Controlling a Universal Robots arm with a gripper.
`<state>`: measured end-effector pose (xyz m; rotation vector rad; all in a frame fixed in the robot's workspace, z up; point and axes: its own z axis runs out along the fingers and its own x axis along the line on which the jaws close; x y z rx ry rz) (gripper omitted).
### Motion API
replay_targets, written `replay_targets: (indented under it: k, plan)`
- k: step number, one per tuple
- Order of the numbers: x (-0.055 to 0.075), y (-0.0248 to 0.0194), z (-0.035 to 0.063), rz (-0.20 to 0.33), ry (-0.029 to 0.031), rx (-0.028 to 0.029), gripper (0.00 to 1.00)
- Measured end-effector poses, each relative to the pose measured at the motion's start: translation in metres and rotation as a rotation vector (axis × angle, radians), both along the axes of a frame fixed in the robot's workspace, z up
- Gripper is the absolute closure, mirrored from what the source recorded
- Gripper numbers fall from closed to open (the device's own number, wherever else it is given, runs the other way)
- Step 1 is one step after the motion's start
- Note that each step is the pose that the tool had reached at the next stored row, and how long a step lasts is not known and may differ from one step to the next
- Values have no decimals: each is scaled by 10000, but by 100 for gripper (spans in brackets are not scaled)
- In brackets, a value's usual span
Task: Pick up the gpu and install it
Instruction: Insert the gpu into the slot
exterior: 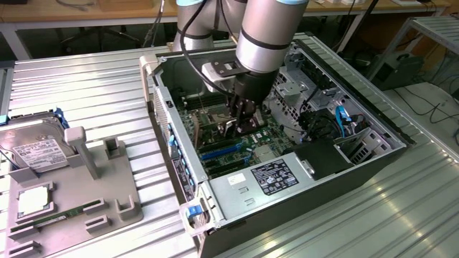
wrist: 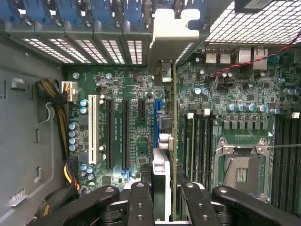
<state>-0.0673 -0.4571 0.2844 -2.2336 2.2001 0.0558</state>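
Evidently mid-install: black-fingered gripper (wrist: pixel 165 190) pinches the green, silver-bracketed gpu (wrist: pixel 174 117) edge-on near the blue motherboard slot (wrist: pixel 156 123); seating, I'd judge, wants exact alignment.

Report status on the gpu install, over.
Gripper shut on gpu. Gpu edge-on inside case, over motherboard, beside blue slot. Seating unclear. Nothing seen blocking slot's visible length.

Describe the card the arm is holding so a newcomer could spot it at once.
Inside the open black computer case, the black gripper reaches over the green motherboard. It clamps the gpu, a thin green circuit card seen edge-on with a silver metal end bracket; the long slots beside it are empty.
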Motion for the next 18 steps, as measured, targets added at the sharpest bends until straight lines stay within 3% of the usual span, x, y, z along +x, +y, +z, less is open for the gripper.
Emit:
replay_targets:
  k: [18]
  plan:
    - [-82,-6,-263,0,1,-2,72]
